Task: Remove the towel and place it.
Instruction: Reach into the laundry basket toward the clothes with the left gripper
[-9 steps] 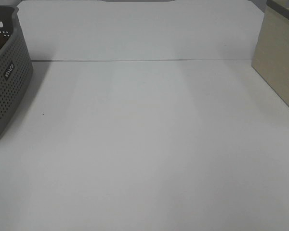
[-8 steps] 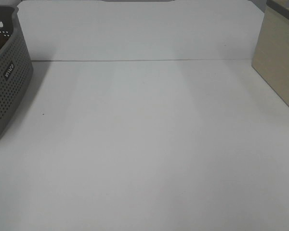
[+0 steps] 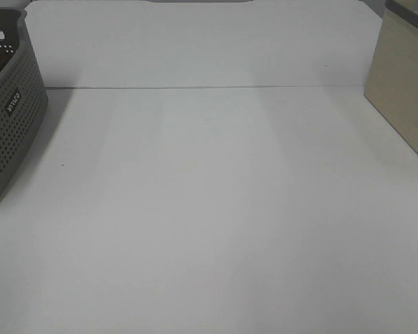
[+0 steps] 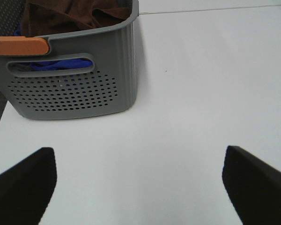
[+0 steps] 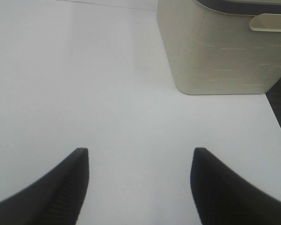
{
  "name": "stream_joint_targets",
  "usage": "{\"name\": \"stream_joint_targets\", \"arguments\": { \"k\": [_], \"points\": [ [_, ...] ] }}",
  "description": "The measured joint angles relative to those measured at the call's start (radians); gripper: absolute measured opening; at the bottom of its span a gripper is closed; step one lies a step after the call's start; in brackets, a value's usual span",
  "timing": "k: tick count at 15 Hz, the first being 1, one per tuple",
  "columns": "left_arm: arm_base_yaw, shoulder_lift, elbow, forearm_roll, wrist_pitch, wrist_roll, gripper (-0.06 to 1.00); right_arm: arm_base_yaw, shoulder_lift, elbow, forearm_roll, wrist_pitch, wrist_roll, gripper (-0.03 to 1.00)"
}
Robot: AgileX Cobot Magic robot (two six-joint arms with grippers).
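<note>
The towel (image 4: 77, 14) is inside the grey perforated basket (image 4: 84, 89), at the top of it, and its dark brown folds reach the basket rim. It is bunched, not spread flat, so I cannot tell which way its long axis runs or where its corners point. Under it, through the handle slot of the basket wall, some blue cloth (image 4: 61, 63) shows, and an orange handle (image 4: 18, 45) lies along the near rim.

The basket stands on the left edge of the white table (image 3: 216, 209); a beige bin (image 3: 404, 90) stands at the right edge, well apart from it. The table is smooth and matte, and a thin seam (image 3: 195, 87) crosses its far part.

The left gripper (image 4: 138, 157) hangs over the table near the basket, not touching it, its jaws spread wide. The right gripper (image 5: 140, 154) hangs near the beige bin, its jaws also spread, with white table showing between them.
</note>
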Motion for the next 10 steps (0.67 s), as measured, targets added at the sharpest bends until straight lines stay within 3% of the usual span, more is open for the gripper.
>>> {"name": "stream_joint_targets", "arguments": {
  "k": [5, 10],
  "points": [
    [0.000, 0.000, 0.000, 0.034, 0.000, 0.016, 0.99, 0.000, 0.000, 0.000, 0.000, 0.000, 0.000, 0.62],
    [0.000, 0.000, 0.000, 0.034, 0.000, 0.016, 0.99, 0.000, 0.000, 0.000, 0.000, 0.000, 0.000, 0.62]
  ]
}}
